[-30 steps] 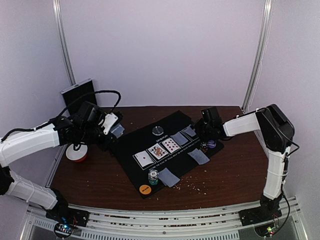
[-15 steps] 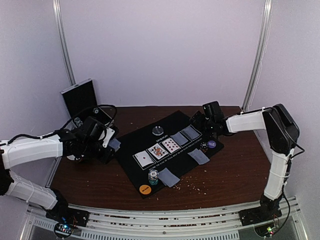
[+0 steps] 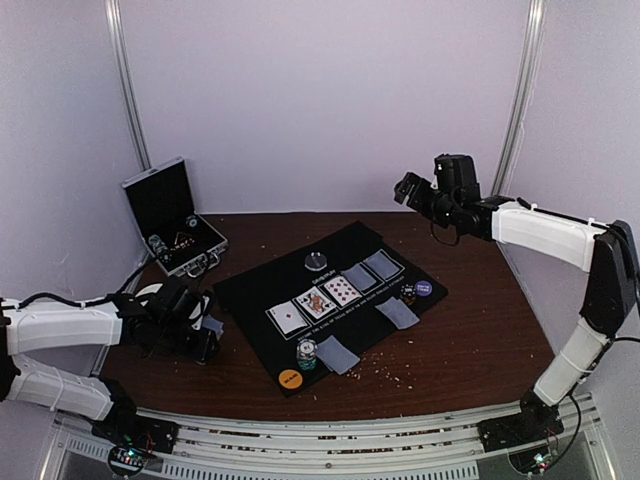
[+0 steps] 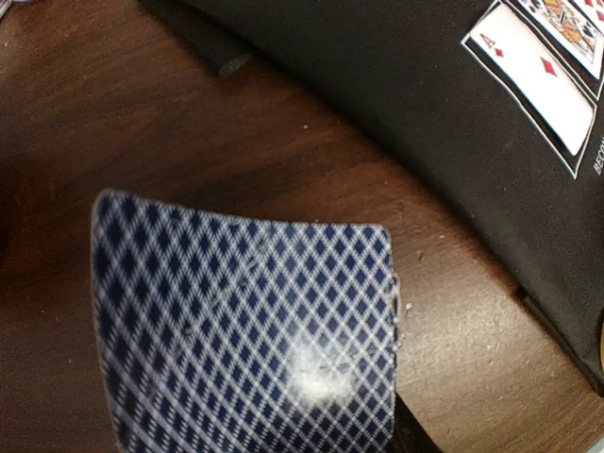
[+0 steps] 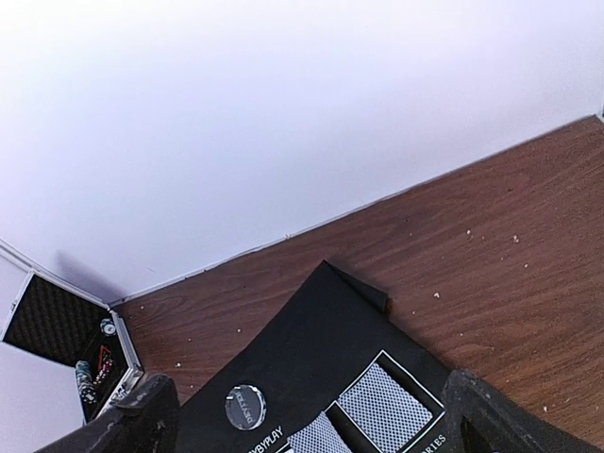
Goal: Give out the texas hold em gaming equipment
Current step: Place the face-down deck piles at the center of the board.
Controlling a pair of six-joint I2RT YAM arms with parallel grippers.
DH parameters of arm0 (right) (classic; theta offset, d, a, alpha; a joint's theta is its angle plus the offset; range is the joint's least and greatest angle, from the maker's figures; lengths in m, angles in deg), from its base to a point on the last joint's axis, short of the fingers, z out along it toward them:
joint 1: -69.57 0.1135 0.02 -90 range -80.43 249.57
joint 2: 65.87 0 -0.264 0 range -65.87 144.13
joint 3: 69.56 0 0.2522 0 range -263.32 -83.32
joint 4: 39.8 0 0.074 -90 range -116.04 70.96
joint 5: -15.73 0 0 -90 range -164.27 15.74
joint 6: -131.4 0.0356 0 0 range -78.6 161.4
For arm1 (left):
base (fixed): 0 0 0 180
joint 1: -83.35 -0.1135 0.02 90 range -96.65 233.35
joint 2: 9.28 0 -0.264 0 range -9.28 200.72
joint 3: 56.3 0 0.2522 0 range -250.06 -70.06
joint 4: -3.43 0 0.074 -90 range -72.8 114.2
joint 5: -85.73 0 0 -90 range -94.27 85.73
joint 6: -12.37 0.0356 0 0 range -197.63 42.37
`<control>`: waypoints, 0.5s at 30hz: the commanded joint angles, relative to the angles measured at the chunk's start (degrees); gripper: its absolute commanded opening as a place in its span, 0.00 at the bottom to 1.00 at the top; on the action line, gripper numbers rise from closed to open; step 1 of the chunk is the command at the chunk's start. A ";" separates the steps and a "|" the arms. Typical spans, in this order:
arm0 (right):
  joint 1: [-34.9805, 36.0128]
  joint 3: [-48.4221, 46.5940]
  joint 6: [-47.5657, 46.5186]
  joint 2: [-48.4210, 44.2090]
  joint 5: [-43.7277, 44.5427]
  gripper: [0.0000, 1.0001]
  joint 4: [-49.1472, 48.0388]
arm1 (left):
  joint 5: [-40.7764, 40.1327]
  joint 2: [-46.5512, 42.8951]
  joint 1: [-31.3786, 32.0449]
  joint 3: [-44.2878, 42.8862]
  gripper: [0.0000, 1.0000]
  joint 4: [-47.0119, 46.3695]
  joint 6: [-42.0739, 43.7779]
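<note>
The black mat (image 3: 330,300) carries three face-up cards (image 3: 316,302) in a row, two face-down cards (image 3: 382,264) beside them, and two more near its front edges. Chip stacks (image 3: 307,352) and orange (image 3: 290,379), clear (image 3: 316,261) and purple (image 3: 424,288) discs also sit on it. My left gripper (image 3: 205,338) is low over the table left of the mat, shut on a blue-patterned playing card (image 4: 245,330) that hides its fingers. My right gripper (image 3: 410,190) hangs high over the back right, open and empty, its fingers (image 5: 132,420) wide apart.
An open silver case (image 3: 175,225) stands at the back left, with small items inside. Metal frame posts rise at both back corners. Crumbs are scattered over the brown table (image 3: 470,340). The mat's far corner (image 5: 363,288) is folded over.
My right gripper has opened, lifted off the mat and pulled up toward the back right. My left arm has swung toward the near left with its card, uncovering the case.
</note>
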 commanded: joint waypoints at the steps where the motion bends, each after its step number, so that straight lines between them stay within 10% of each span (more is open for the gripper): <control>1: 0.06 -0.12 -7.61 -2.51 1.21 1.00 3.39 | 1.17 1.31 0.00 1.39 0.40 -3.54 -6.15; 15: 0.08 1.41 -13.94 -7.19 -0.03 1.00 5.74 | 1.12 1.29 0.90 5.75 0.73 -4.86 -10.36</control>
